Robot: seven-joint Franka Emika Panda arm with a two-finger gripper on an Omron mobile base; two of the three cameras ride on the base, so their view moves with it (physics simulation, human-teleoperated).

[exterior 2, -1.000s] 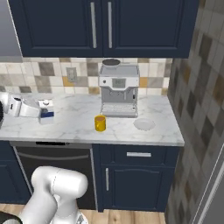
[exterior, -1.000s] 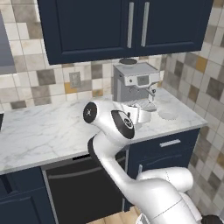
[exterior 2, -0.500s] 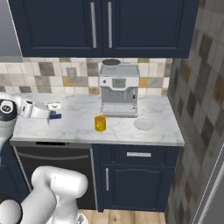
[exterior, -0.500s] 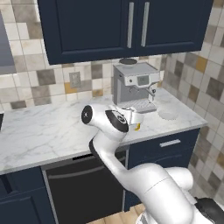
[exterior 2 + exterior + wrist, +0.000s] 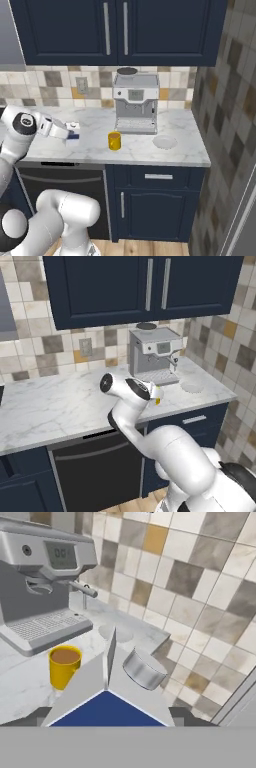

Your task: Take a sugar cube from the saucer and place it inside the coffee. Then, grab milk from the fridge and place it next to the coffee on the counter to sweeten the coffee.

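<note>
Milk [image 5: 107, 704] clamped in gripper [image 5: 69, 135], above counter [image 5: 95, 145]

**Even, soft rendered light**

All three views are bright and evenly lit, with no glare. The table [image 5: 100, 145] carries only faint, soft shadows beneath the espresso machine [image 5: 135, 102]. Textures look slightly coarse and soft-edged; straight lines stay unbent at the frame edges.

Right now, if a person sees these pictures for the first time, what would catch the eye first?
Probably the silver espresso machine at the back of the white marble counter, under the dark blue cabinets. Next, the yellow mug of coffee in front of it, the brightest colour there. Then the white arm with its claw bringing the milk carton toward the mug from the left.
</note>
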